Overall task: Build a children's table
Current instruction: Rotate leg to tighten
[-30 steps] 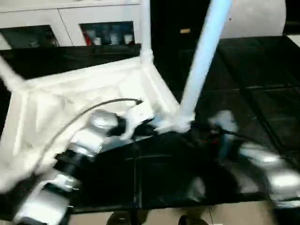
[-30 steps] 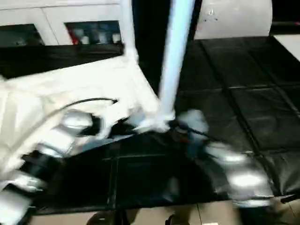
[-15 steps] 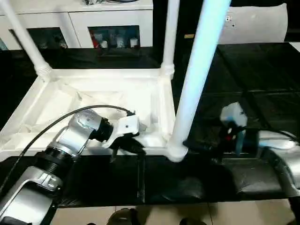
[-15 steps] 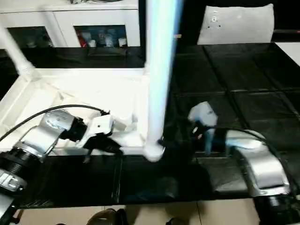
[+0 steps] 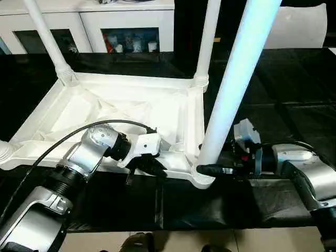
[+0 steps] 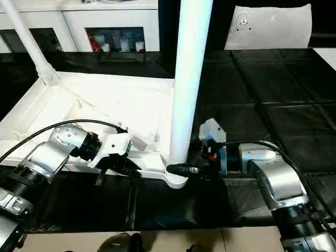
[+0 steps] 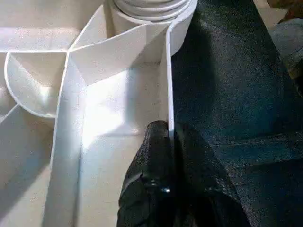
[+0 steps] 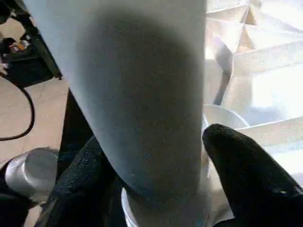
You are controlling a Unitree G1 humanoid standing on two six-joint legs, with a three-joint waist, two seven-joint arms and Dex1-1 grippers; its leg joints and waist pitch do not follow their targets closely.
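The left gripper [image 7: 168, 142] is closed, its two black fingers pinching the thin near side wall of the table top [image 5: 131, 113], one finger inside the rim and one outside. The right gripper [image 8: 156, 156] is partly open, with a finger [image 8: 246, 165] on either side of the near leg [image 5: 233, 89] just above its base; whether the fingers press on the leg cannot be told.

The table lies upside down on a black, grainy mat [image 5: 294, 94], underside facing up. The top is smooth white plastic, rectangular, with thin ribs crossing inside it and round sockets at the corners. The near leg, a long tapered round tube, stands upright in the socket [image 5: 202, 178] at about 5 o'clock of the top. Two more legs stand at 11 o'clock [image 5: 47, 37] and 1 o'clock [image 5: 207, 37]. Behind is a white cabinet [image 5: 126, 21] with glass fronts.
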